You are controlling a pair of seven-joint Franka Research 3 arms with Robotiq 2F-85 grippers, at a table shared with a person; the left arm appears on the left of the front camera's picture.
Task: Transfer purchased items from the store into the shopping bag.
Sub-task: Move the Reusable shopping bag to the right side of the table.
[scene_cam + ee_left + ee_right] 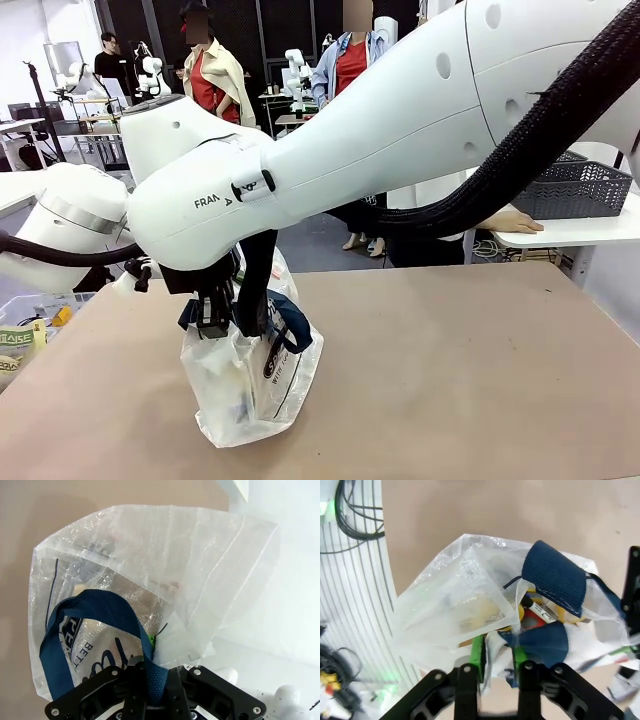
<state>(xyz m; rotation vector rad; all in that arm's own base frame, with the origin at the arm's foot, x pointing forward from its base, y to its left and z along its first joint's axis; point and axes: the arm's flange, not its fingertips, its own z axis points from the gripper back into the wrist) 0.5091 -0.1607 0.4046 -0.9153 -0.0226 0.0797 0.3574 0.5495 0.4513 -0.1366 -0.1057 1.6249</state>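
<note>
Left tool (152, 680) pinches navy handle (95, 612); right wrist view reveals bagged items (530, 612)

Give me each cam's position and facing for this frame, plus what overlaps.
Front: fixed between the arms, facing across the table; right arm crosses, person's hand beyond.
Left wrist: looks along the left gripper, shut on the navy handle of the shopping bag.
Right wrist: looks down past the right gripper into the bag at the purchased items.
Shared: the bag.

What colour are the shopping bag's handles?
Dark navy blue, a woven strap on the translucent white shopping bag; clearest in the left wrist view.
</note>
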